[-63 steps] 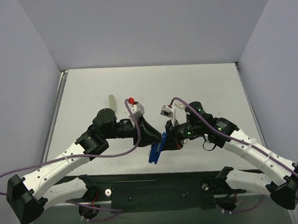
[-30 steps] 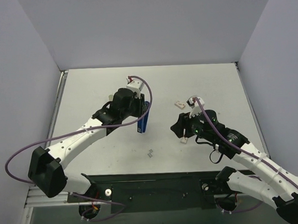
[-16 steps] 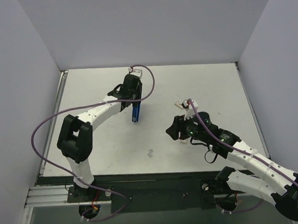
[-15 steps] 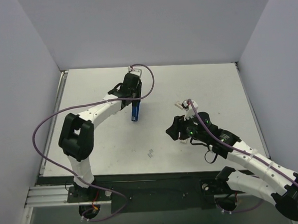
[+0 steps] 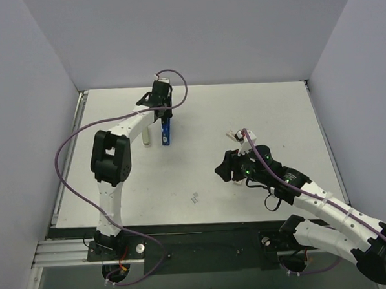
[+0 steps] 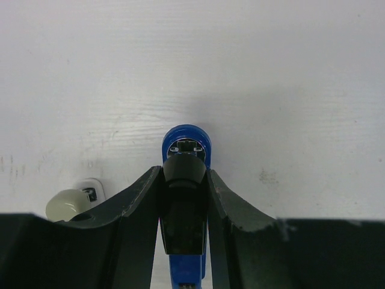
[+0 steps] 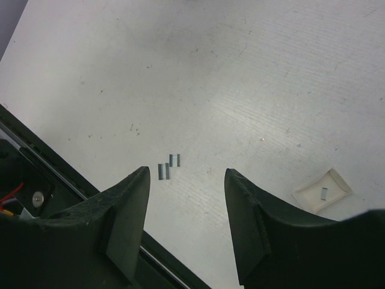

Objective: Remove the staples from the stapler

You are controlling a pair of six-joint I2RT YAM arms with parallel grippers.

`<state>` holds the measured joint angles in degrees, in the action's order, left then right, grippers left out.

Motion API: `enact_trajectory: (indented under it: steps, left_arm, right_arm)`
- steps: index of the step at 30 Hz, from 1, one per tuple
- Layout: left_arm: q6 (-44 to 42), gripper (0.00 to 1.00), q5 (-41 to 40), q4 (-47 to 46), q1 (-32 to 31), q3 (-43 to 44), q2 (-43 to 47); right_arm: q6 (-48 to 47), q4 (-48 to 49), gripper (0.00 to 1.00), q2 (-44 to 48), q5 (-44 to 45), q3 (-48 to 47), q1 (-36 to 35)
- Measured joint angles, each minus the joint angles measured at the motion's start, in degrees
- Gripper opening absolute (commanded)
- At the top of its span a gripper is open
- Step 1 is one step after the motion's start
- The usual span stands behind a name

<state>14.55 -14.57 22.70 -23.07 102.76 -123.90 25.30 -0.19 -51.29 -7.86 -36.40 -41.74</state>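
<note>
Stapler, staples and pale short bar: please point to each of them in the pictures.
stapler [image 6: 186, 132]: left wrist view, on its blue rounded end.
staples [image 7: 161, 171]: right wrist view, on the left piece.
pale short bar [image 5: 146, 137]: top view, on its middle.

Blue stapler, silvery-grey staples

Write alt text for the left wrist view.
The left gripper holds the blue stapler between its dark fingers, the rounded blue end pointing away over the white table. A pale grey-white bar peeks out at lower left.
</note>
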Motion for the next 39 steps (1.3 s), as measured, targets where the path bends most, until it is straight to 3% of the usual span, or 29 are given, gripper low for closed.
enact_trajectory:
  steps: [10,13,19,24,27,39]
  left_arm:
    - [0.4,0.0,-0.2,2.6,3.6,8.2,-7.3]
    - [0.4,0.08,-0.8,2.8,3.7,8.8,-8.5]
    - [0.4,0.29,-1.9,2.9,3.7,8.8,-9.3]
    - [0.2,0.66,-3.3,2.8,3.7,8.8,-9.3]
    - [-0.7,0.8,-4.1,2.3,3.7,8.2,-9.0]
    - [-2.0,0.82,-4.3,1.9,2.6,4.4,1.7]
  right_arm:
    - [0.0,0.0,0.49,-1.2,0.9,0.0,0.0]
    - [0.0,0.0,0.49,-1.9,1.0,0.0,0.0]
    - [0.0,0.0,0.52,-3.0,1.0,0.0,0.0]
    - [0.0,0.0,0.56,-3.4,1.2,0.0,0.0]
    - [-0.2,-0.1,0.59,-4.0,1.7,-0.1,0.0]
    - [-1.6,-2.2,0.6,-7.2,5.1,-4.8,0.1]
